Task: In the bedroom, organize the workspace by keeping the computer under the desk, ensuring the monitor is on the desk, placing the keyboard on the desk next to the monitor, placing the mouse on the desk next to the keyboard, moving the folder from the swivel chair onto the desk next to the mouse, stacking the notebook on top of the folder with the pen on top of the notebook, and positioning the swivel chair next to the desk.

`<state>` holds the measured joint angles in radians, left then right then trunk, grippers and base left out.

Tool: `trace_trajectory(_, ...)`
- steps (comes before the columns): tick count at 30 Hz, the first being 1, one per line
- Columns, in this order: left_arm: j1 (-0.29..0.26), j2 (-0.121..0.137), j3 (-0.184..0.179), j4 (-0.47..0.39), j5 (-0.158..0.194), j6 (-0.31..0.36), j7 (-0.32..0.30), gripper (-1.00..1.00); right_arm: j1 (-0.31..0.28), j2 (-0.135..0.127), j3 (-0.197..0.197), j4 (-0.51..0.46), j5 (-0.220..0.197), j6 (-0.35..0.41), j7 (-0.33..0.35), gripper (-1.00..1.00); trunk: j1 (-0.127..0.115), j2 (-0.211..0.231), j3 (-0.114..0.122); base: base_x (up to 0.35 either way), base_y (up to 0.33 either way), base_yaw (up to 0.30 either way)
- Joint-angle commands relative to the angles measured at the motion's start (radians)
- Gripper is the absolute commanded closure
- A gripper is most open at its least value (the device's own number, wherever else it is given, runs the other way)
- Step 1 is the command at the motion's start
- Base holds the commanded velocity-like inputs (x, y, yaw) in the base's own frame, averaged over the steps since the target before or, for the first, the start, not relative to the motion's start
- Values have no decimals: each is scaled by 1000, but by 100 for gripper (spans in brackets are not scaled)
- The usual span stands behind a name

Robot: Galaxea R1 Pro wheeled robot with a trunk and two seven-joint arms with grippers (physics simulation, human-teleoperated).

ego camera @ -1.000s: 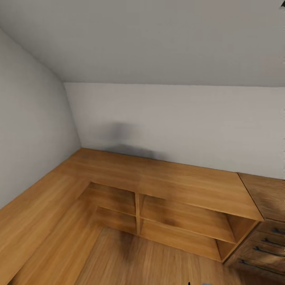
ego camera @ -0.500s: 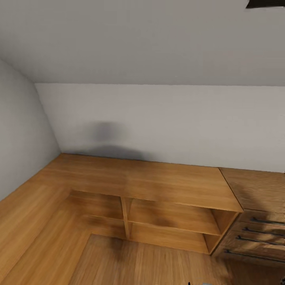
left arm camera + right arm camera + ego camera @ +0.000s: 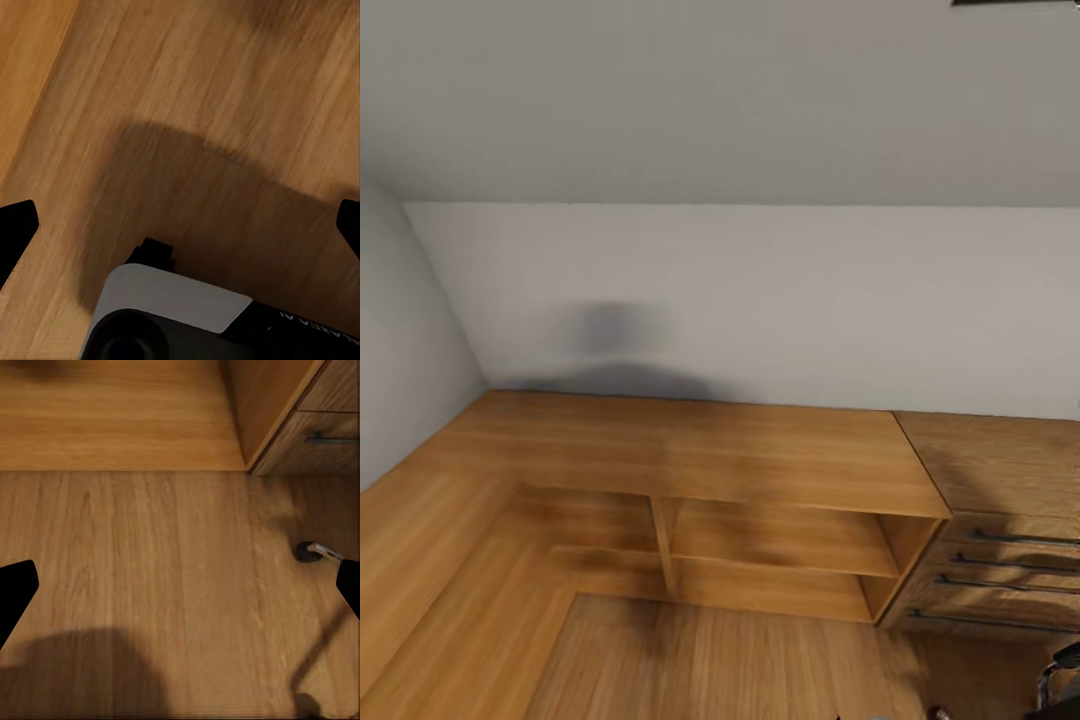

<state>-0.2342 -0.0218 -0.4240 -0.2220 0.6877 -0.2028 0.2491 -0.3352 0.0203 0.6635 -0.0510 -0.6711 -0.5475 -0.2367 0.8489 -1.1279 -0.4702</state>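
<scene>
The robot faces low oak shelving point(image 3: 760, 500) beside a wooden drawer chest point(image 3: 1000, 560), apparently in transit. Both grippers, left point(image 3: 180, 225) and right point(image 3: 180, 585), hang spread and empty over the wood floor point(image 3: 150, 562), presumably ready for grasping. A chrome chair leg with a castor point(image 3: 307, 551) lies nearby.

You get soft, even, fairly bright light with no glare, and a blurred grey shadow point(image 3: 622, 340) sits on the pale wall point(image 3: 780, 300) above the low oak shelving point(image 3: 700, 450), whose straight edges bend a little toward the head view's borders. The whole head picture looks slightly soft, the wood grain smeared rather than crisp. Under the left wrist a broad dark shadow point(image 3: 217, 217) spreads over the wood floor point(image 3: 187, 82), and another shadow point(image 3: 82, 675) darkens the floor under the right wrist.
</scene>
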Motion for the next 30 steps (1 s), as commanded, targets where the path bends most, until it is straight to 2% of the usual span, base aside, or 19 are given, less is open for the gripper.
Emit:
trace_trajectory(1, 0, 0, -9, 0, 7, -3, 6, -100, -1, 0, 8, 0, -2, -1, -7, -100, 0, -1, -2, 0, 192, -188)
trace_trajectory(6, 0, -1, -9, 0, 7, -3, 6, -100, -1, 0, 8, 0, -2, 0, -7, -100, 0, -1, -6, 0, 210, -236)
trace_trajectory(25, 0, -1, -9, 0, 7, -3, 6, -100, -1, 0, 10, 0, 6, -2, 0, -100, 0, -1, -5, 0, 7, -297)
trace_trajectory(30, 0, -1, -10, 0, 7, -4, 6, -100, -1, 0, 10, 0, 6, -2, 0, -100, 0, -1, -3, 185, 135, -299)
